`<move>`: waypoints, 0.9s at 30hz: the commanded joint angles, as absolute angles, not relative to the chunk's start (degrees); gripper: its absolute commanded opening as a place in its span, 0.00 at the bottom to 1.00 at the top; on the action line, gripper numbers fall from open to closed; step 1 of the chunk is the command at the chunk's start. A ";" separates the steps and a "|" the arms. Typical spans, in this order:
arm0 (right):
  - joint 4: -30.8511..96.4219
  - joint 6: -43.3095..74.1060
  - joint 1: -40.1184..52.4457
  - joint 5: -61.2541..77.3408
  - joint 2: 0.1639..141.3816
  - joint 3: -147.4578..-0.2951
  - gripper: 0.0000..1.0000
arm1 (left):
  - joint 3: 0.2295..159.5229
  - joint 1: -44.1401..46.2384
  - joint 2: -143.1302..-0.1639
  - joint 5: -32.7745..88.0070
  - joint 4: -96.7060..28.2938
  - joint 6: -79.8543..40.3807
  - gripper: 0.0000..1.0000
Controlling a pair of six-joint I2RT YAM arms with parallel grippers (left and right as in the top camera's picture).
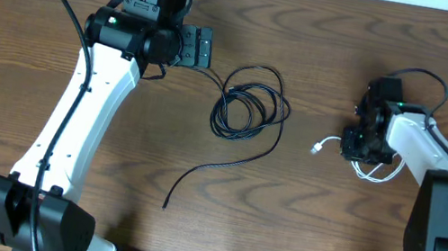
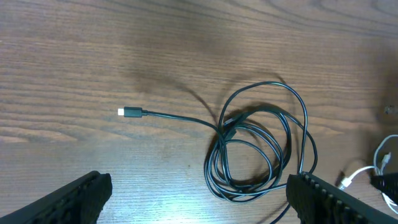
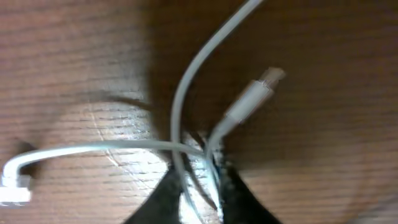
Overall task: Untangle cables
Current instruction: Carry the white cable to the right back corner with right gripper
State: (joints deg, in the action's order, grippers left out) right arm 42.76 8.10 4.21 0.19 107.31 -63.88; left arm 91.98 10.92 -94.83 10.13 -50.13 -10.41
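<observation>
My left fingers [image 2: 71, 200] are spread wide above the worktop [image 1: 20, 37] — the black cable [image 1: 251, 103] coils at centre, tail toward 7 o'clock. My right fingers [image 3: 249, 208] pinch the white cable [image 3: 245, 102] at 3 o'clock.

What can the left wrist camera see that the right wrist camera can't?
Only the left wrist camera shows the black cable, coiled in loops with its end plug stretched out to one side, and the left gripper open wide. Only the right wrist camera shows, close up, the right gripper pinching the white cable, with a white plug just beyond the fingers. Both show the wooden table. Both also catch the white cable, but the left wrist camera sees only a bit at its right edge.
</observation>
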 commanded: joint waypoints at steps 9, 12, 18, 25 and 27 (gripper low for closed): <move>45.91 9.17 -0.75 5.50 109.27 -77.65 0.01 | 92.12 10.68 -94.85 9.39 -49.43 -9.50 0.95; 49.47 9.13 -3.49 5.98 109.27 -86.63 0.01 | 92.12 10.68 -94.85 9.37 -49.01 -9.50 0.95; 52.31 4.64 -11.75 5.89 109.27 -106.61 0.01 | 92.12 10.68 -94.85 9.37 -48.75 -9.47 0.95; 43.22 4.19 -20.45 3.99 110.04 -108.77 0.01 | 92.12 10.68 -94.85 9.37 -48.80 -9.50 0.95; 39.94 4.19 -22.33 3.99 110.80 -108.75 0.01 | 92.12 10.68 -94.85 9.37 -48.77 -9.47 0.95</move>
State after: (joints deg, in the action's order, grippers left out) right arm 43.11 5.34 -19.18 4.91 109.84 -108.38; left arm 91.96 10.92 -94.83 10.09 -48.82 -10.41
